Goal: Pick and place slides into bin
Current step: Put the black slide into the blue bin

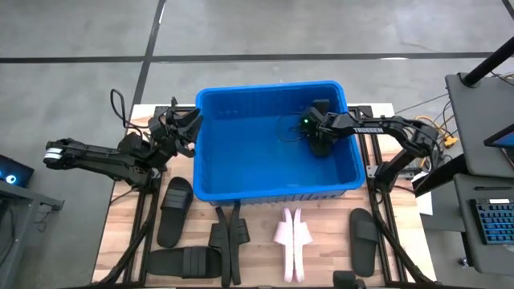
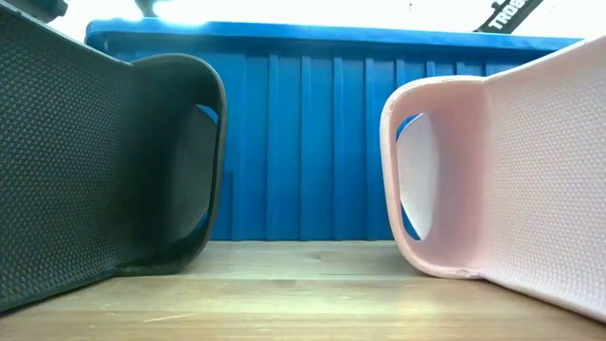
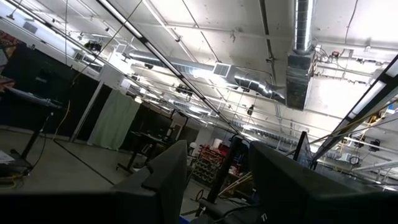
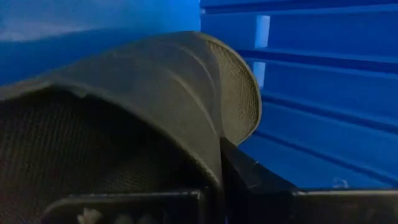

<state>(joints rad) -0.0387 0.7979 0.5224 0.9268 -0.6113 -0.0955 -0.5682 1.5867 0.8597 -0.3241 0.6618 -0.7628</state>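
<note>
Your right gripper (image 1: 319,136) sits inside the bin (image 1: 210,160), clamped on a black slide (image 4: 155,112) pressed against its fingers. Your left gripper (image 1: 183,128) waits outside the bin's wall, fingers apart, holding nothing.

Wooden table (image 1: 321,257), keyboard (image 1: 491,221), ceiling ducts (image 3: 298,56)

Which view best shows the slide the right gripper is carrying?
The right wrist view: the black slide fills it, held over the blue bin. The high view shows only a dark shape at the right gripper; the low and left wrist views miss it.
</note>
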